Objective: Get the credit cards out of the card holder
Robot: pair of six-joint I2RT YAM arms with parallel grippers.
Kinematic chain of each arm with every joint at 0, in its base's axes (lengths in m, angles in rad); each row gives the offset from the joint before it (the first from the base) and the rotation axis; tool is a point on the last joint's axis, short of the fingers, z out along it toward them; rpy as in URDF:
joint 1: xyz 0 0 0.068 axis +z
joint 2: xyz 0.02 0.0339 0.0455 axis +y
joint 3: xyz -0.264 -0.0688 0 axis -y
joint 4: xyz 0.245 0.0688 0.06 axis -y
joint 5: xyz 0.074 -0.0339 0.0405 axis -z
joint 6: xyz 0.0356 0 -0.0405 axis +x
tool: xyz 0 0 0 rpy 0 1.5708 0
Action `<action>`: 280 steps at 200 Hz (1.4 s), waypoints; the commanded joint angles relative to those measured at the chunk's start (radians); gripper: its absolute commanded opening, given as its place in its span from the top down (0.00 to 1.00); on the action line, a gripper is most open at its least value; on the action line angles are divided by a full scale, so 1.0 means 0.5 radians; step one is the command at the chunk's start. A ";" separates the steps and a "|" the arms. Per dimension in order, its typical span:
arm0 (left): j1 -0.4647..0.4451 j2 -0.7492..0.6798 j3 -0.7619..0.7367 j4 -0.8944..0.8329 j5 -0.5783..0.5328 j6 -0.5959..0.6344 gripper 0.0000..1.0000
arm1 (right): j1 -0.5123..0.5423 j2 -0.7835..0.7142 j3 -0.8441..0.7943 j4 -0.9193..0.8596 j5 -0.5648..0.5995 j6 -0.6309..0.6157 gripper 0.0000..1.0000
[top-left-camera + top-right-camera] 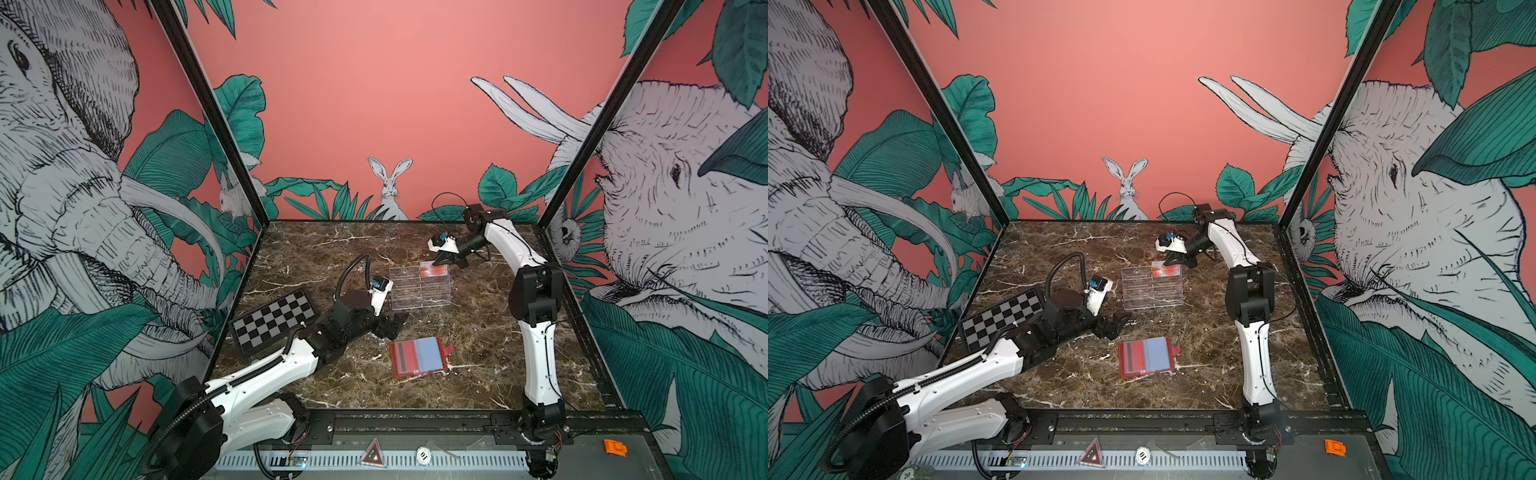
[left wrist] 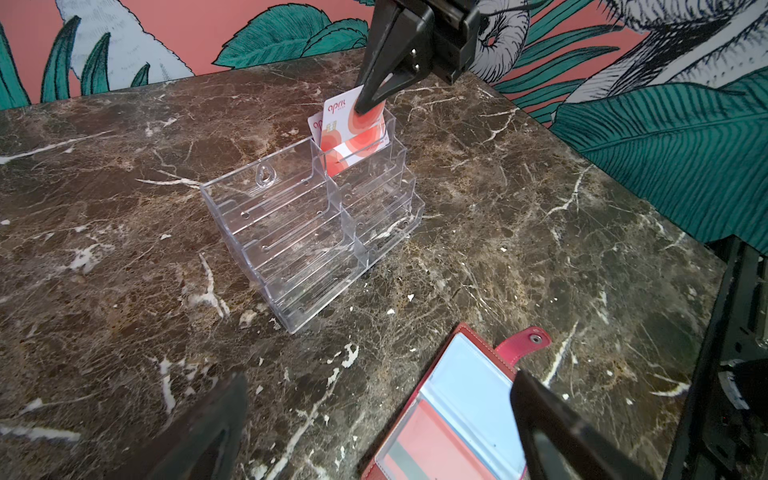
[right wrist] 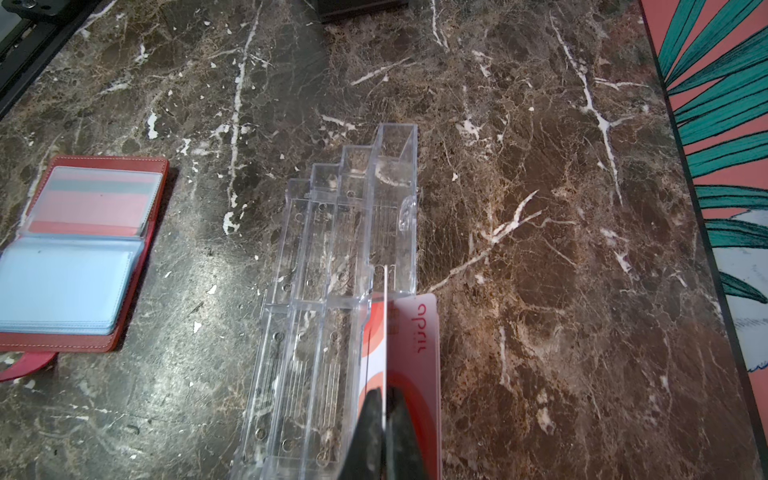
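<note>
The red card holder [image 1: 417, 357] lies open on the marble, seen also in the right wrist view [image 3: 83, 249]. Its clear sleeves show a pale blue card [image 1: 430, 353] and a red card with a grey stripe [image 1: 405, 358]. My right gripper [image 1: 438, 262] [image 3: 386, 390] is shut on the top edge of a white card with red-orange circles [image 2: 353, 124]. The card stands in the rear right pocket of the clear stand [image 1: 419, 286], and a second similar card [image 2: 316, 124] is close behind it. My left gripper [image 1: 392, 326] [image 2: 378, 376] hangs open and empty, just beyond the holder's far left corner.
A black-and-white chequered board [image 1: 272, 322] lies at the left edge beside the left arm. The clear stand's [image 2: 311, 232] other pockets hold nothing. Printed walls close the left, right and back. A black rail [image 1: 415, 419] runs along the front, with a small orange part [image 1: 615, 448] at its right.
</note>
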 commanded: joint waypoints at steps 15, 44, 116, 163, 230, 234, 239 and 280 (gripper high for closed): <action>0.015 -0.055 -0.021 0.042 -0.008 -0.034 0.01 | 0.012 0.020 -0.023 -0.037 0.042 0.024 1.00; 0.012 -0.062 -0.031 0.048 -0.006 -0.047 0.01 | 0.014 0.012 -0.025 -0.019 0.043 0.054 0.95; 0.013 -0.092 -0.056 0.039 -0.006 -0.077 0.01 | 0.036 -0.088 -0.098 0.133 0.079 0.192 0.81; 0.012 -0.135 -0.069 0.035 0.009 -0.133 0.01 | 0.035 -0.262 -0.151 0.312 0.068 0.366 0.70; 0.014 -0.236 -0.143 0.026 0.038 -0.278 0.01 | 0.032 -0.787 -0.666 1.016 0.168 0.712 0.52; 0.014 -0.245 -0.150 0.024 0.040 -0.290 0.01 | 0.033 -0.826 -0.711 1.076 0.173 0.756 0.51; 0.013 -0.254 -0.155 0.019 0.044 -0.309 0.01 | 0.032 -0.881 -0.772 1.157 0.190 0.821 0.51; 0.013 -0.293 -0.158 -0.154 0.072 -0.516 0.01 | 0.002 -1.419 -1.415 2.289 0.725 2.197 0.23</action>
